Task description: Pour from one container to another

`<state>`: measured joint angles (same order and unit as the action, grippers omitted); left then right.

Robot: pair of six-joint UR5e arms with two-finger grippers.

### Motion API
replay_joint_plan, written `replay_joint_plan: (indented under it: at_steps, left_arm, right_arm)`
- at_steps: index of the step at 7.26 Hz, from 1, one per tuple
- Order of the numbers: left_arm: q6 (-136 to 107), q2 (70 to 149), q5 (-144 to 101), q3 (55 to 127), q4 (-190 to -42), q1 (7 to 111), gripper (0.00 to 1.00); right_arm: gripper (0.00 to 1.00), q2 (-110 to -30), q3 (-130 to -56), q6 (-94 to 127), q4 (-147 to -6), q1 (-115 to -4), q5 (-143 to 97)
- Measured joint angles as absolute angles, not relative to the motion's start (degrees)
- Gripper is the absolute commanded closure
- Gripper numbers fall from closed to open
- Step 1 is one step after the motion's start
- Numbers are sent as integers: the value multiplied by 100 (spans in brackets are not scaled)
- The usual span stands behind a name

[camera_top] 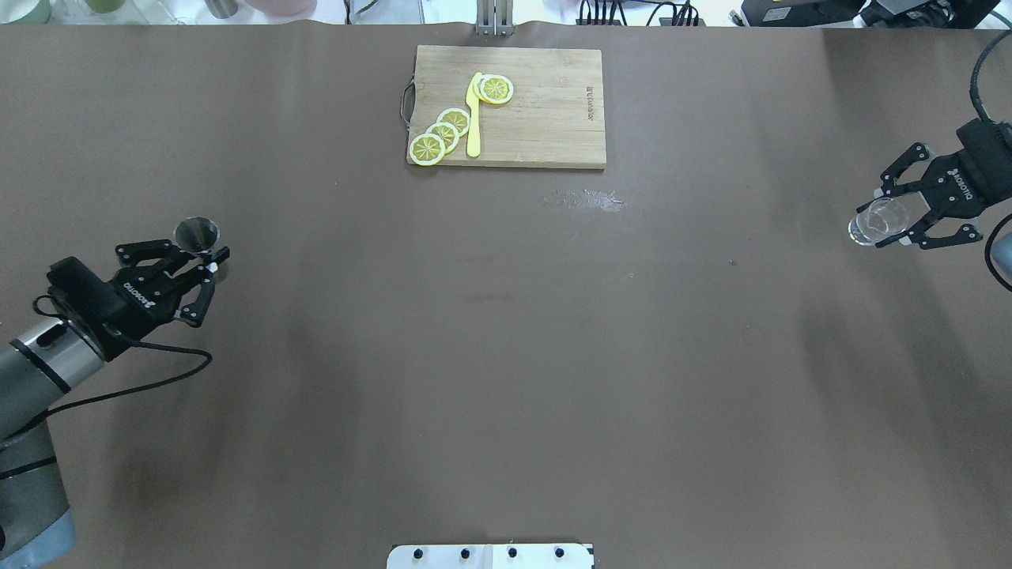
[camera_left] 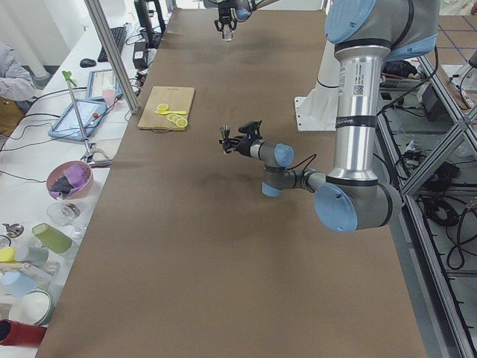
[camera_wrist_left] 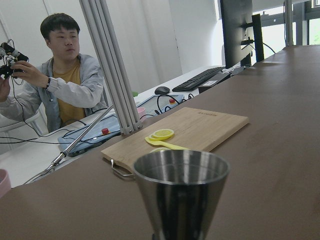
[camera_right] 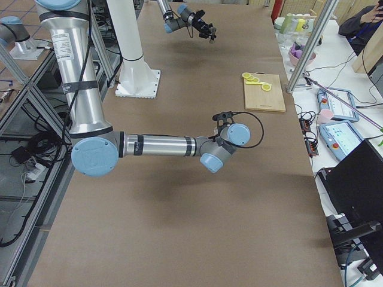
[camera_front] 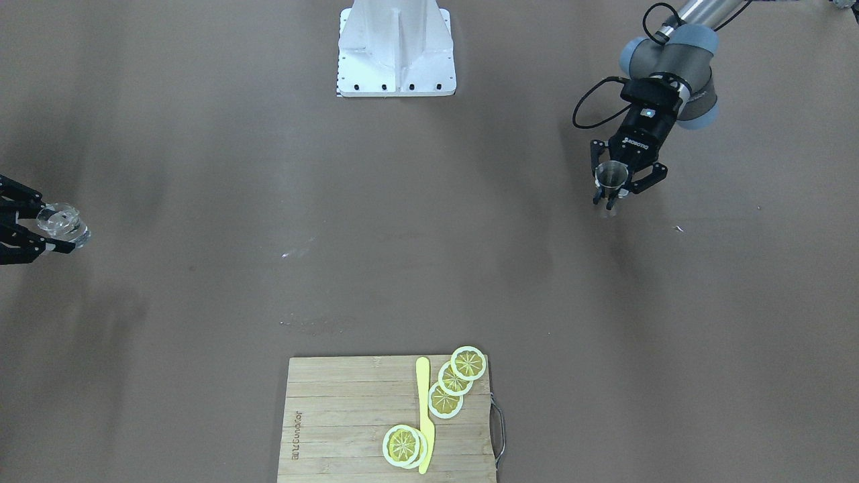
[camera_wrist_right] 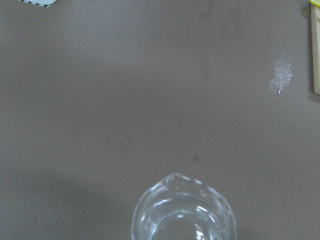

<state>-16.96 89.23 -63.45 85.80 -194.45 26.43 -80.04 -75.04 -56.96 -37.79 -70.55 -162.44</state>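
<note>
The grey metal jigger (camera_top: 198, 234) stands upright in my left gripper (camera_top: 204, 257), which is shut on its narrow waist at the table's left side. It hangs a little above the table in the exterior left view, and its open cone (camera_wrist_left: 181, 172) fills the lower middle of the left wrist view. In the front-facing view the jigger (camera_front: 612, 174) sits between the fingers of that gripper (camera_front: 607, 196). The clear glass tumbler (camera_top: 876, 221) is far to the right, with my right gripper (camera_top: 884, 220) shut on it. Its rim (camera_wrist_right: 182, 207) shows at the bottom of the right wrist view.
A wooden cutting board (camera_top: 545, 111) lies at the far middle edge with lemon slices (camera_top: 443, 130) and a yellow knife (camera_top: 473, 118) on it. A patch of water droplets (camera_top: 589, 201) lies just in front of the board. An operator (camera_wrist_left: 60, 80) sits beyond the table.
</note>
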Motion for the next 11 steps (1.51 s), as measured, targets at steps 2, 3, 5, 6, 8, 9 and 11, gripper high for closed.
replay_joint_plan:
  at_steps: [2, 3, 5, 6, 8, 9, 11]
  left_arm:
    - [-1735, 8835, -6421, 7827, -20184, 3005, 100]
    - [-1737, 8751, -6420, 7712, -20282, 3144, 100]
    - [-1723, 8496, -6358, 7688, -20319, 3230, 100]
    - [-1718, 8410, -6219, 7689, -20321, 3207, 100]
    - [-1738, 8371, -5468, 7699, -20301, 3049, 100]
    - [-1894, 8373, -5090, 7717, -20294, 2892, 100]
    - [-2855, 8374, -4309, 7781, -20287, 2454, 100]
  right_arm:
    - [100, -7988, -7256, -5685, -3592, -7057, -16451]
    - [100, -8008, -7191, -5685, -3463, -7056, -16592]
    - [100, -8046, -7047, -5673, -3026, -6997, -16684]
    - [100, -8051, -6978, -5663, -2939, -6894, -16686]
    - [100, -8046, -6923, -5616, -2897, -6632, -16603]
    - [100, -8041, -6911, -5576, -2893, -6495, -16532]
    - [100, -8025, -6891, -5520, -2895, -6249, -16344]
